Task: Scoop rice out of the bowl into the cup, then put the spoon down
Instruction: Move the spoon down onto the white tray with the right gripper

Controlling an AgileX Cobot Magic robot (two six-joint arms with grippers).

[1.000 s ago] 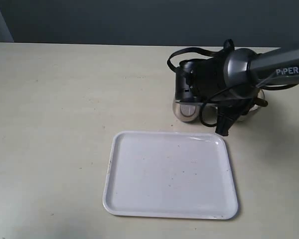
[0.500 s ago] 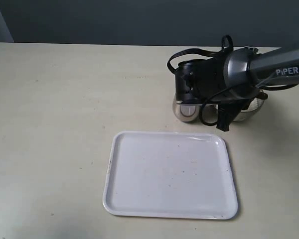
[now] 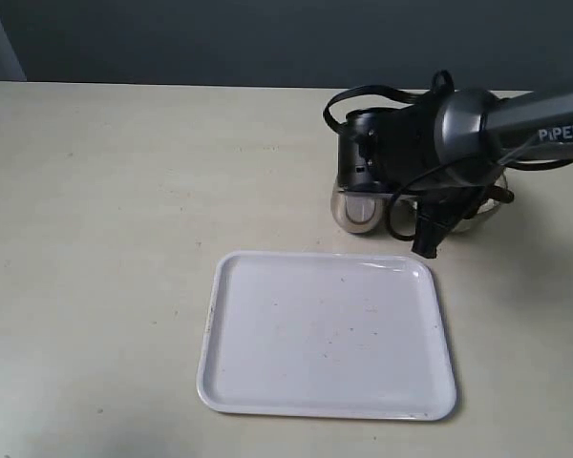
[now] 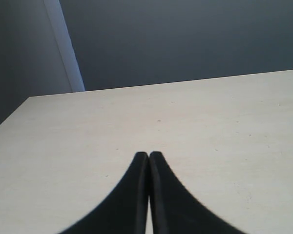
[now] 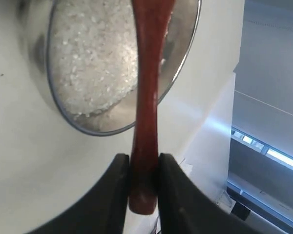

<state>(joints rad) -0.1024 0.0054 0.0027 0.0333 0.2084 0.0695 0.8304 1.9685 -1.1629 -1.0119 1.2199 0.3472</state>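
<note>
**Right gripper (image 5: 144, 192) pinches the spoon (image 5: 146, 92) over the bowl (image 5: 105, 126); left gripper (image 4: 149, 163) is pressed together.**

The right jaws clamp the red-brown handle near its end. The handle runs across the bowl's rim, and the spoon head lies outside the right wrist view. The rice (image 5: 90, 53) sits in the bowl as a pale heap. In the exterior view the right arm (image 3: 477, 124) covers most of the bowl. The cup (image 3: 356, 212) stands just beside the bowl, on its left, near the far edge of the white tray (image 3: 325, 382). Everything rests on the beige table (image 3: 105, 191). The left fingers meet tip to tip above the table.
</note>
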